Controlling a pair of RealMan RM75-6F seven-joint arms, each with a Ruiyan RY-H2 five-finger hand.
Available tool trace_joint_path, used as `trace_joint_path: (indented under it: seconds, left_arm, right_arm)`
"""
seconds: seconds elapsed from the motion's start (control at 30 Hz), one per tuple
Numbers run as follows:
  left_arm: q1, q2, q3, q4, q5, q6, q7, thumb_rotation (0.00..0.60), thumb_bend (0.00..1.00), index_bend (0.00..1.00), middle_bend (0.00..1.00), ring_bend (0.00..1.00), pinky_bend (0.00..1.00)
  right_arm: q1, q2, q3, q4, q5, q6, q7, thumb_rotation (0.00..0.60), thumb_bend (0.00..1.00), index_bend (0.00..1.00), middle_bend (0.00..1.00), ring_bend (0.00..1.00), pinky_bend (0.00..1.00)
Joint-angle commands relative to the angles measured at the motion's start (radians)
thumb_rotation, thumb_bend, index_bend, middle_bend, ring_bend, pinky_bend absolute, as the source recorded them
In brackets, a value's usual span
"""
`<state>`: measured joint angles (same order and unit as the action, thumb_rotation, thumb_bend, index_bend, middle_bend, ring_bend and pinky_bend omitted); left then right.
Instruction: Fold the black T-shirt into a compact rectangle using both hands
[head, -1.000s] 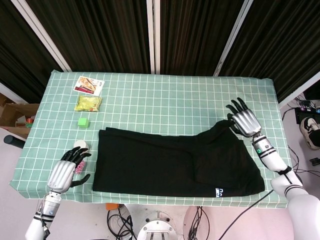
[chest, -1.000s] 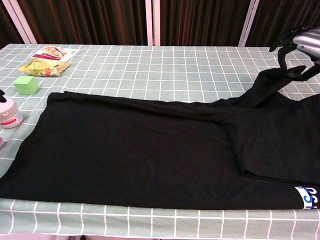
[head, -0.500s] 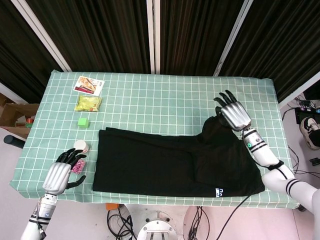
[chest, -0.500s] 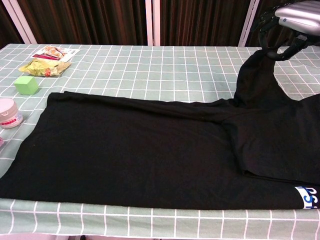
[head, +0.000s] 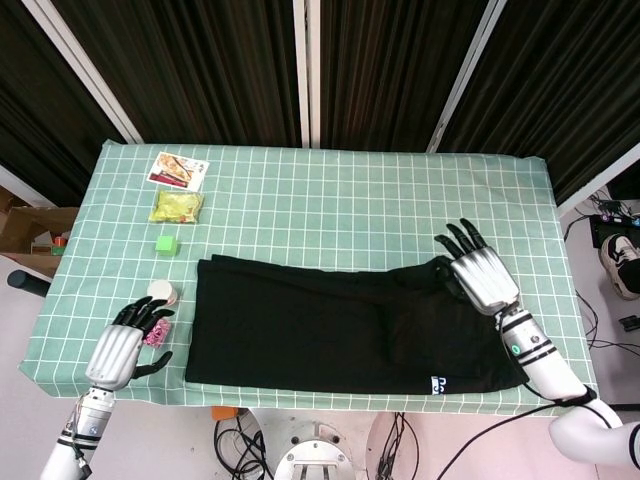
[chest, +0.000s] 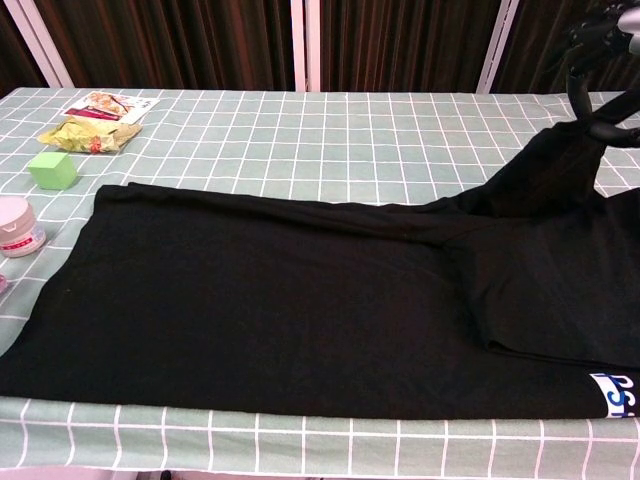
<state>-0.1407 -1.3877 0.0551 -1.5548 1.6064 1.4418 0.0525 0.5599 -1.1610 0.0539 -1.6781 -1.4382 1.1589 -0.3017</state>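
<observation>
Gripping black T-shirt (head: 340, 325) sleeve, right hand (head: 481, 280) raised at its far-right corner

Silver right hand (head: 482, 279) rising and coming nearer, towards the table's front edge, raised corner of the black cotton T-shirt (head: 340, 325) lifted with it

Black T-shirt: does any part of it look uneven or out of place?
Yes. The black T-shirt lies flat except at its far right corner, where the right hand holds a flap lifted, so that edge bulges past the straight far hem.
</observation>
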Motion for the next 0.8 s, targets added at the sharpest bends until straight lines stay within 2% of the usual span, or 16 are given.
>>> trace_joint_path:
  seconds: [0.03,0.43,0.8]
  left_arm:
    - [0.000,-0.002,0.002,0.004,0.001,-0.002,-0.004,0.600,0.21,0.26,0.16,0.11,0.20]
    - [0.011,-0.005,0.007,0.027,0.005,0.008,-0.034,0.600,0.21,0.26,0.16,0.11,0.20]
    - [0.016,-0.017,0.010,0.048,0.009,0.008,-0.057,0.600,0.21,0.26,0.16,0.11,0.20]
  right_arm:
    - [-0.039,-0.014,-0.041,-0.041,-0.012,0.015,-0.075,0.600,0.48,0.66,0.21,0.05,0.00]
    - [-0.112,-0.140,-0.102,-0.047,-0.028,0.035,-0.164,0.600,0.48,0.65,0.21,0.02,0.00]
    - [-0.144,-0.159,-0.138,-0.026,-0.055,0.024,-0.206,0.600,0.48,0.63,0.20,0.00,0.00]
